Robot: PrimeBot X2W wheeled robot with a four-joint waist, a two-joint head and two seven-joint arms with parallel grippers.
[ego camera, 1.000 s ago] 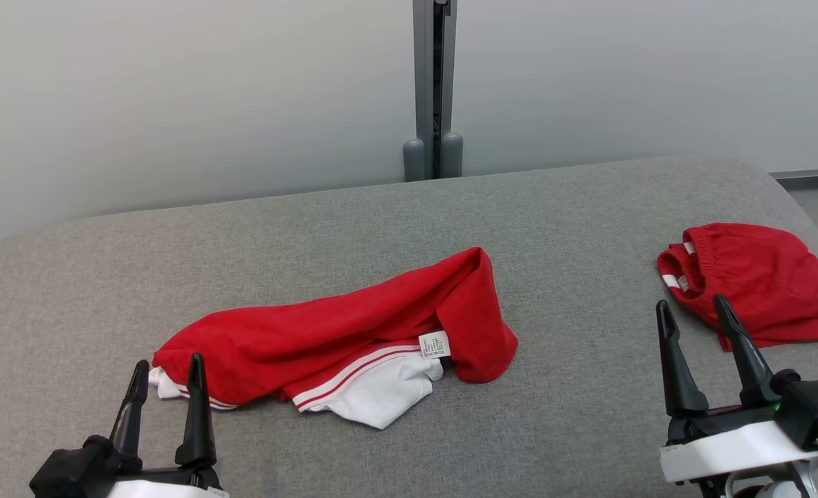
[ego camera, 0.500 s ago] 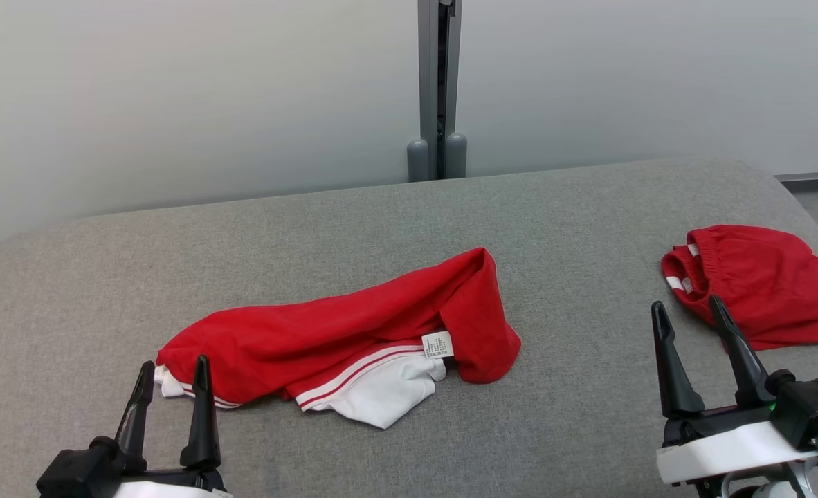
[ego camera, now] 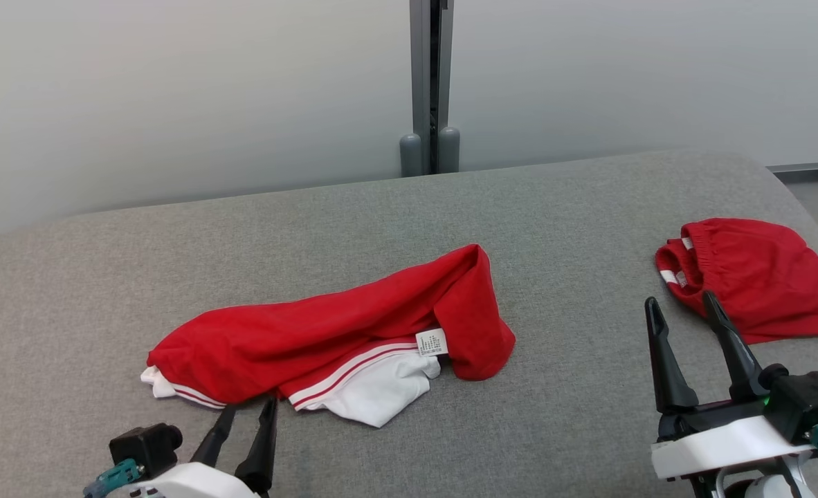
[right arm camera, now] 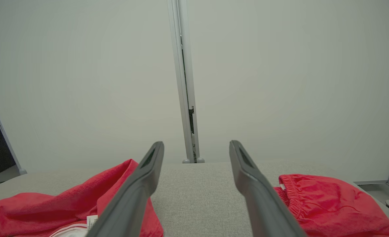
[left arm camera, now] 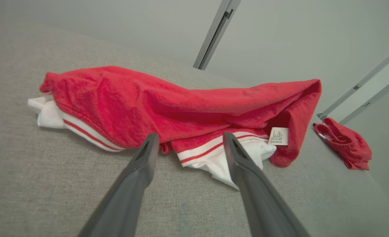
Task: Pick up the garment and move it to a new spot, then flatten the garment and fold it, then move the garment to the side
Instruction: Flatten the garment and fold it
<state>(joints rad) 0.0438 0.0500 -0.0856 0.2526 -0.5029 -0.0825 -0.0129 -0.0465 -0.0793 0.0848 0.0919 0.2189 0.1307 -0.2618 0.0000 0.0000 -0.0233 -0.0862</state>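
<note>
The garment (ego camera: 326, 332), red with white striped parts and a small white label, lies crumpled in the middle of the grey padded table (ego camera: 554, 207). The left wrist view shows it (left arm camera: 168, 102) close ahead. My left gripper (ego camera: 250, 406) is open at the garment's near edge, its fingertips (left arm camera: 153, 138) just short of the red hem, with nothing between them. My right gripper (ego camera: 679, 299) stands open and empty at the lower right, well away from the garment (right arm camera: 49, 204).
A second red garment (ego camera: 755, 277), folded, lies near the table's right edge, just beyond my right gripper (right arm camera: 196, 144). A grey wall with a vertical post (ego camera: 430, 83) stands behind the table. Bare grey surface lies between the two garments.
My left gripper has swung right and down from the lower left corner to the garment's near edge. The right gripper has hardly moved. The head view has shifted slightly.
</note>
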